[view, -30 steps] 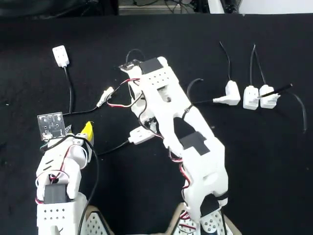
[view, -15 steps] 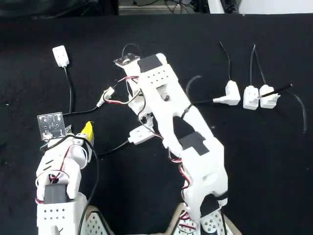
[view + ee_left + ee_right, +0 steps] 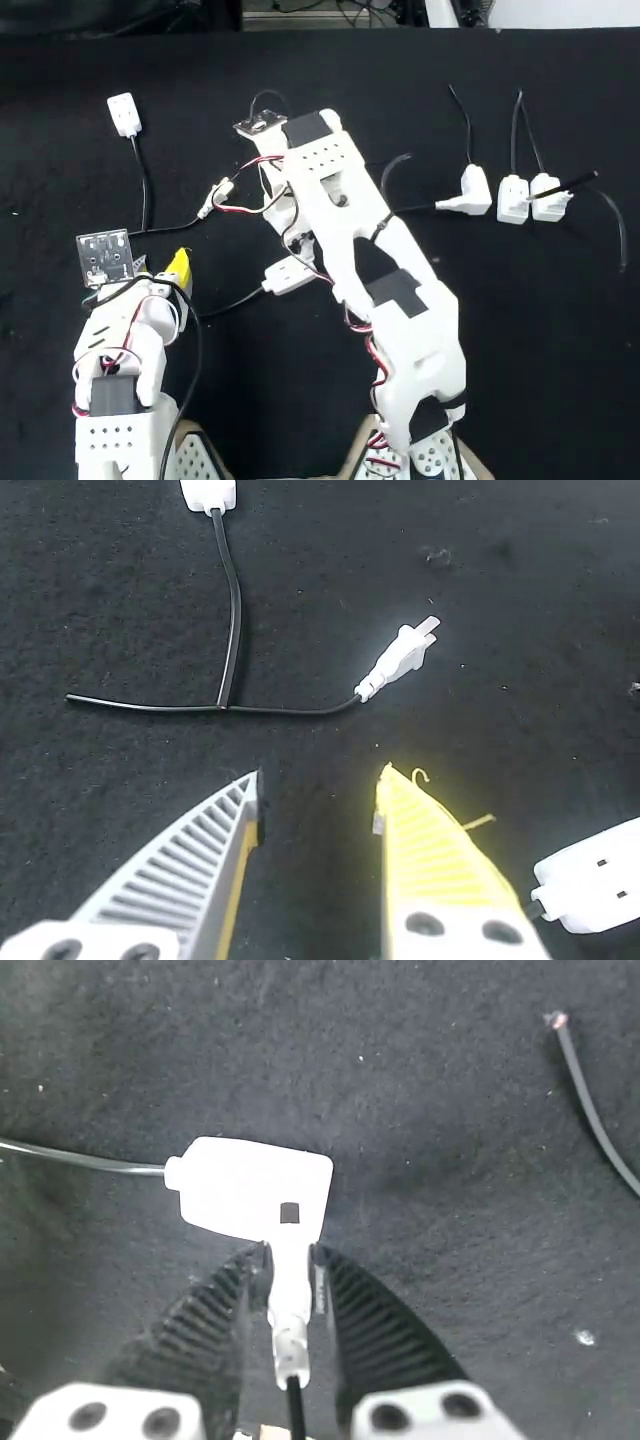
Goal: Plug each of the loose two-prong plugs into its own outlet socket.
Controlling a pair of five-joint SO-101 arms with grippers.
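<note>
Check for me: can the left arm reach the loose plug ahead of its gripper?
Probably yes. The left gripper is open, and between it and the loose plug lie just bare cloth and a thin cord. The right arm's wires hang near, though.

A white plug (image 3: 214,197) lies on the black table (image 3: 520,330) beside an arm (image 3: 345,225).

Black cloth-covered table (image 3: 550,350)
</note>
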